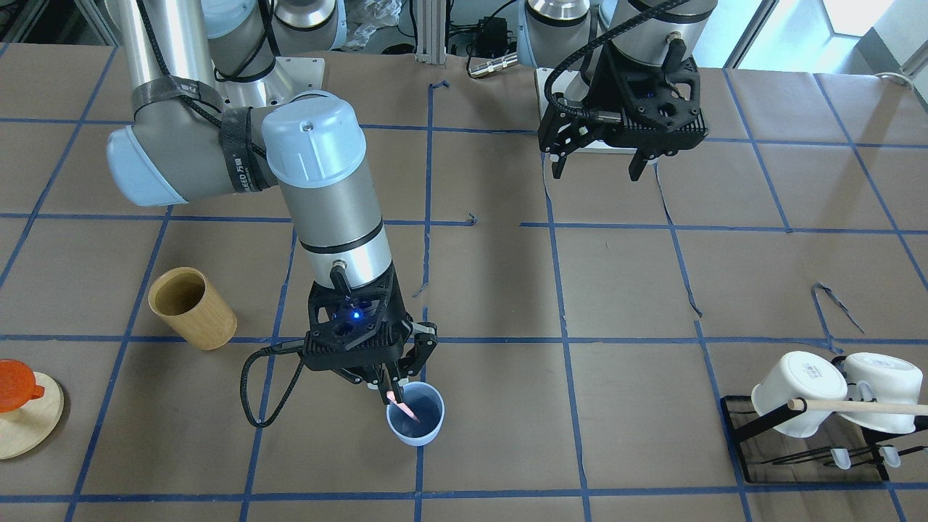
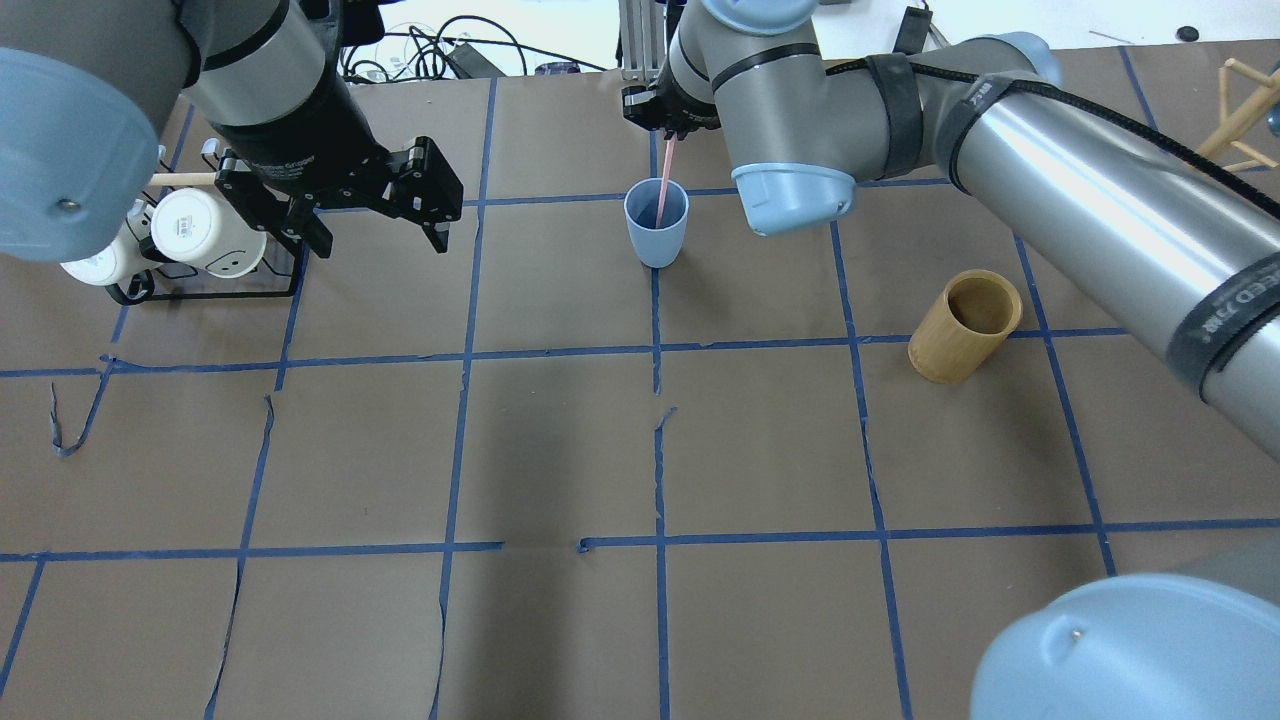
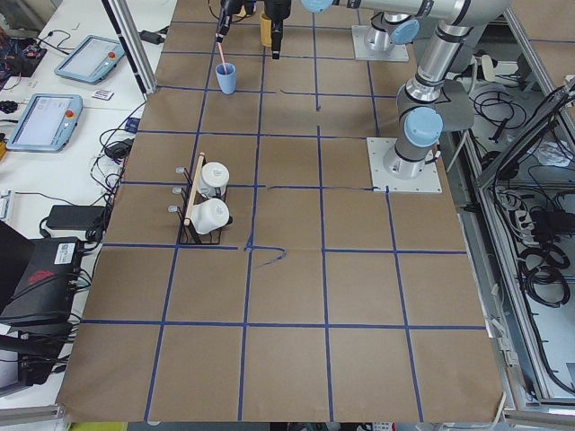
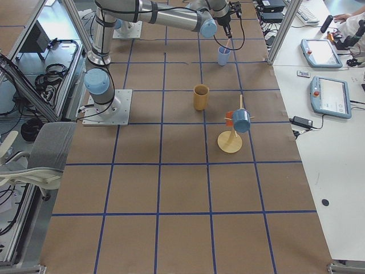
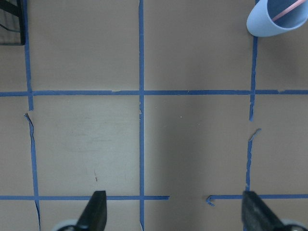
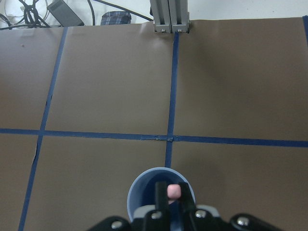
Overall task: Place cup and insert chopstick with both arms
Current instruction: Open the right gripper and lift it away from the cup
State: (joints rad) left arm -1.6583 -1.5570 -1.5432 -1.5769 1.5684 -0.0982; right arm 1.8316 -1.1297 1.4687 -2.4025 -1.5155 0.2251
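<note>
The light blue cup (image 1: 429, 422) stands upright on the brown table, on a blue tape line; it also shows in the overhead view (image 2: 655, 238) and the left wrist view (image 5: 269, 24). My right gripper (image 1: 392, 390) is directly over the cup, shut on a pale pink chopstick (image 2: 663, 185). The stick hangs steeply, with its lower end inside the cup. In the right wrist view the stick's top end (image 6: 173, 191) sits between the fingers above the cup's rim (image 6: 144, 188). My left gripper (image 2: 380, 243) is open and empty, hovering above the table well away from the cup.
A tan bamboo holder (image 1: 192, 308) stands on the robot's right of the cup. A black rack with white mugs and a wooden dowel (image 1: 834, 395) sits at the far left. An orange cup on a round wooden stand (image 1: 18, 406) is at the far right edge.
</note>
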